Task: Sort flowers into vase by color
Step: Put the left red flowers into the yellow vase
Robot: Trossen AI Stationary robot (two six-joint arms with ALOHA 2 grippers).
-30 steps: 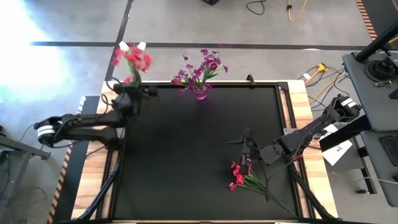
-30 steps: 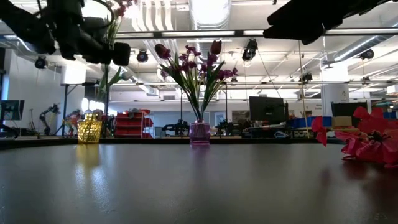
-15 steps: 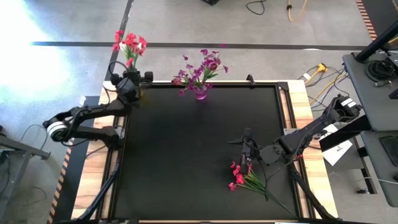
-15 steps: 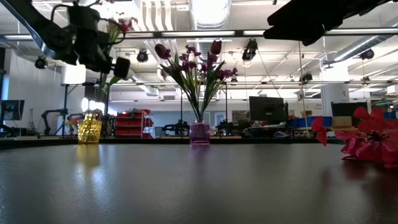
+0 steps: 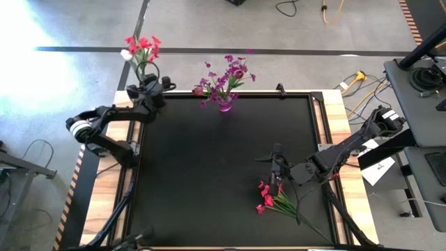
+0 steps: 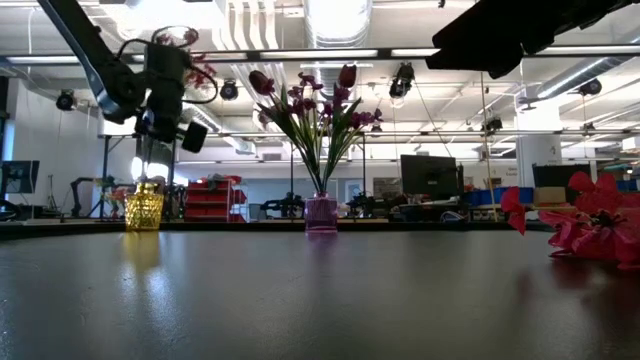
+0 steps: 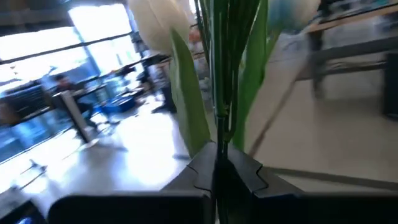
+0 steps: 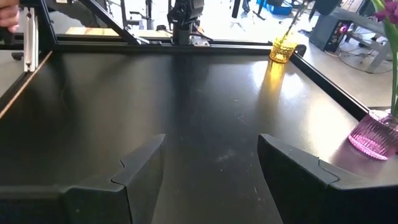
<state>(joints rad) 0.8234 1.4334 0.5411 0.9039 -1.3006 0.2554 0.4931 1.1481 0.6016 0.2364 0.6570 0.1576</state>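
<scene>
**Red spray held over the yellow vase**

Your left gripper [image 5: 148, 89] has its jaws clenched on the green stems of the red-pink flower spray [image 5: 141, 49], upright above the small yellow faceted vase [image 6: 144, 208] at the far left corner of the black surface [image 5: 209, 174]. The purple flowers [image 5: 224, 75] stand in the pink glass vase [image 5: 224, 104]. Your right gripper [image 5: 277, 167] hangs with jaws released just beside the red-pink spray lying flat [image 5: 273, 201].
</scene>
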